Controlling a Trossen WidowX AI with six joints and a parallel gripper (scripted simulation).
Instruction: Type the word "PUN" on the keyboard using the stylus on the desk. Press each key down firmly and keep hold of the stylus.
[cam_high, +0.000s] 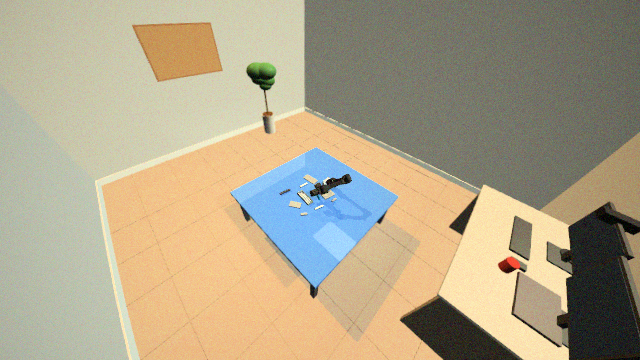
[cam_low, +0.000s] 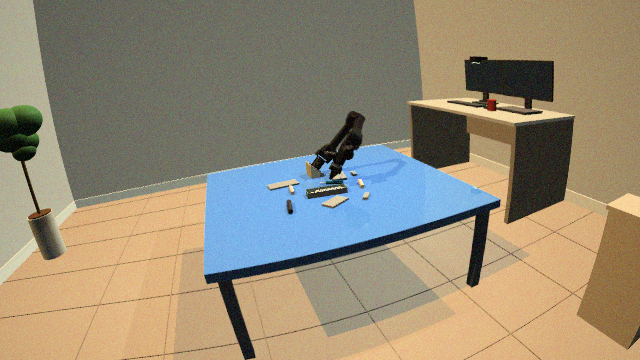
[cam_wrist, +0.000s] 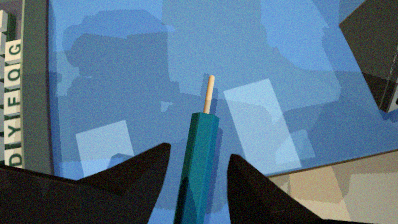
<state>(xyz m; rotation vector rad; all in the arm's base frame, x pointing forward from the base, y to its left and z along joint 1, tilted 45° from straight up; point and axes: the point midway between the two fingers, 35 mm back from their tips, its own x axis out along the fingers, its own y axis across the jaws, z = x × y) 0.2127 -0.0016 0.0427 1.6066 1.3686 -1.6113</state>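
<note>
Behind the gripper, 1 dark grey wall (cam_high: 450, 75) (cam_low: 225, 90) meets a tan wall (cam_low: 575, 30). Farther off from the gripper, 2 dark monitors (cam_low: 505, 77) stand on a pale-topped desk (cam_high: 465, 270) (cam_low: 542, 165). Orange-beige tiles cover the floor (cam_high: 190, 280) (cam_low: 125, 310), shadowed beneath the tabletop (cam_high: 280, 215) (cam_low: 260, 230).

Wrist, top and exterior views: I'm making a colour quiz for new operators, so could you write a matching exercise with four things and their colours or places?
1. Stylus
2. Mug
3. Plant
4. Lettered keyboard

A. Green-topped, in a pot on the floor
B. Pale keys in a dark frame
C. Teal with a pale tip
D. Red, on the desk with monitors

Pairs: 1-C, 2-D, 3-A, 4-B
</note>
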